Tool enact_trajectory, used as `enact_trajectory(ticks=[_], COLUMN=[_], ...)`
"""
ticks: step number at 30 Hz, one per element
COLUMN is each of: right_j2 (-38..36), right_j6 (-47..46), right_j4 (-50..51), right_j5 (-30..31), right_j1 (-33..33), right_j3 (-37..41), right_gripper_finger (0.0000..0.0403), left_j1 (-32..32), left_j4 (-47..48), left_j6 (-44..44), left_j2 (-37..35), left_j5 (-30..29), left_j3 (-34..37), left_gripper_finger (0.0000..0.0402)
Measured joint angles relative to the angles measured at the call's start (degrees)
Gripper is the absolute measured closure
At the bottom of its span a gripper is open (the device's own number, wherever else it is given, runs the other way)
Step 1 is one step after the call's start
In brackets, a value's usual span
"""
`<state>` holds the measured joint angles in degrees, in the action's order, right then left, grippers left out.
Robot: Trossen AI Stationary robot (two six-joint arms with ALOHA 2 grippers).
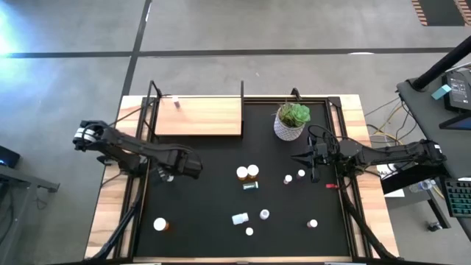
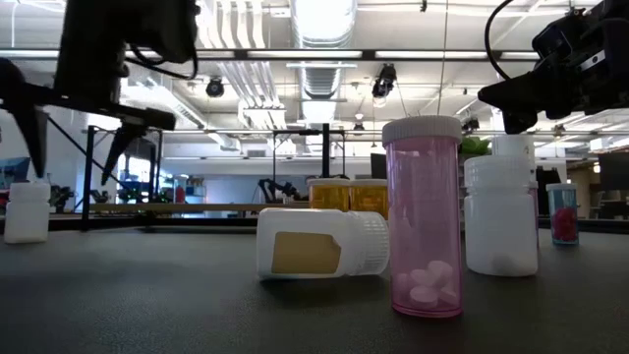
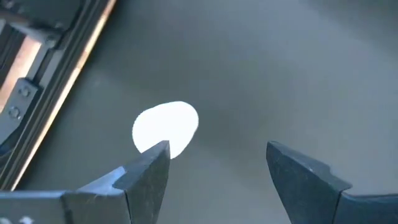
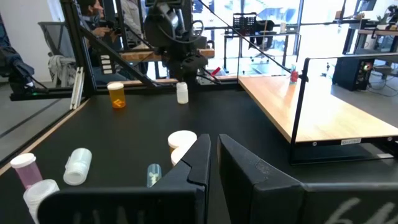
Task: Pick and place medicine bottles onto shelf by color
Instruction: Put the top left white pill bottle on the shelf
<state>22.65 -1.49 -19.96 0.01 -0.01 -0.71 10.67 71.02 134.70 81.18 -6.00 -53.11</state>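
Observation:
My left gripper [image 3: 217, 158] is open and points down over the mat's left part, above a small white bottle [image 3: 165, 127]. The bottle stands upright on its base, and its cap lies under one fingertip, not between the two. The right wrist view shows this gripper [image 4: 181, 70] clear of that bottle [image 4: 181, 93]. Several more medicine bottles stand or lie across the mat, among them an orange one [image 1: 160, 224] and a pink one [image 2: 425, 221]. The light-wood shelf [image 1: 199, 115] sits at the far left with one small bottle [image 1: 176, 103] on it. My right gripper [image 4: 213, 155] is shut at the mat's right side.
A white pot with a green plant [image 1: 292, 121] stands at the far side, right of the shelf. A small red object [image 1: 331, 185] lies near the right gripper. Black frame rails [image 1: 140, 184] run along the mat's left and right edges. Desks with equipment stand beyond the table's right side.

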Motion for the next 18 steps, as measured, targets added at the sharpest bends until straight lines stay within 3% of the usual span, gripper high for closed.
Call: enact_trajectory(ticks=[18], right_j2=[0.00], right_j6=[0.02], right_j4=[0.00], right_j5=[0.01], right_j1=[0.00], right_j3=[0.02], right_gripper_finger=[0.0380], left_j1=[3.15], left_j4=[-1.86], left_j6=[10.54], left_j2=[-2.94], left_j5=[3.88], left_j3=[6.53], left_gripper_finger=[0.0152])
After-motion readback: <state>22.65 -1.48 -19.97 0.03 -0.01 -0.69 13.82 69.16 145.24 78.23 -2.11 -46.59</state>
